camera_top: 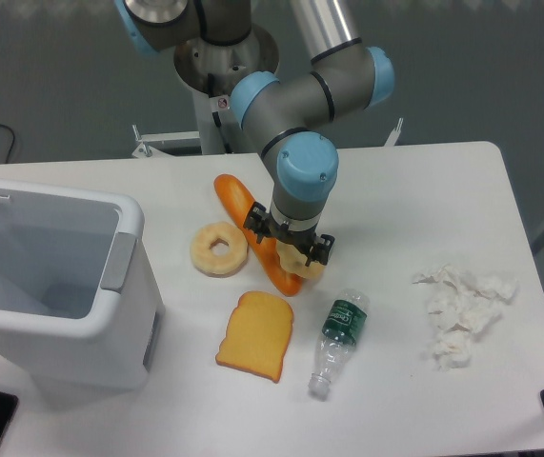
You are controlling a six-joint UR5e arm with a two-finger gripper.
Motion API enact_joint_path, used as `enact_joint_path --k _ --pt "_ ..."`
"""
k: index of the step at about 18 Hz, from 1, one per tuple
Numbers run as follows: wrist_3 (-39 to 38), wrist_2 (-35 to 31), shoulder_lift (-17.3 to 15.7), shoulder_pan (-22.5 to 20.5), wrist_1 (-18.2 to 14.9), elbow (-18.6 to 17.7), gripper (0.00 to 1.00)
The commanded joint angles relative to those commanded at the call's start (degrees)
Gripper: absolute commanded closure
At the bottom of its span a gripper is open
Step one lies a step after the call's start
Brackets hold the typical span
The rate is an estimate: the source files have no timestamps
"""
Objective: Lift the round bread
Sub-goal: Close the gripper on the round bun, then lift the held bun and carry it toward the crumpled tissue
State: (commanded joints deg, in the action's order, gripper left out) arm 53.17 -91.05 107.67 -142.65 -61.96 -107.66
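Four bread pieces lie on the desk (414, 190), and the baguette (245, 217) serves as the landmark: long, orange, running diagonally under the arm. The round bread (302, 262), pale yellow and lumpy, sits at the baguette's lower end, touching or nearly touching it on the side away from the bagel (219, 249). The claw (291, 249) hangs straight down over that spot, its dark fingers straddling the bun, one of them close against the baguette. Whether the fingers already press the bun or merely flank it cannot be told from this angle, since the wrist hides most of the contact.

The step in hand looks like the grasp itself. To do it well, the fingers should close on the bun alone, so the finger next to the baguette needs to slip between the two breads rather than ride on the orange crust. A gentle squeeze at the bun's widest part suits its bumpy shape; too high and it may pop out. A straight vertical lift then keeps the baguette from being dragged.

Below the baguette's tip lies a toast slice (256, 335), beside it a plastic bottle (338, 341). A crumpled tissue (460, 309) rests well beyond the bottle, and a white bin (110, 286) stands past the bagel.
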Motion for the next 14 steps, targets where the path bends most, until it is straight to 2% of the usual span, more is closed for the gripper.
enact_joint_path --k 4,6,7,8,10,14 --pt "-0.3 -1.0 0.4 0.0 0.0 -0.2 0.36" --pt "-0.5 -1.0 0.4 -0.1 0.0 -0.1 0.68" --pt "-0.6 -1.1 0.4 -0.1 0.0 -0.1 0.79" --pt "-0.6 -1.1 0.4 -0.1 0.0 0.0 0.8" --pt "-0.7 -1.4 0.3 -0.3 0.0 0.8 1.0" --pt "-0.6 -1.3 0.2 -1.7 -0.2 4.6 1.0"
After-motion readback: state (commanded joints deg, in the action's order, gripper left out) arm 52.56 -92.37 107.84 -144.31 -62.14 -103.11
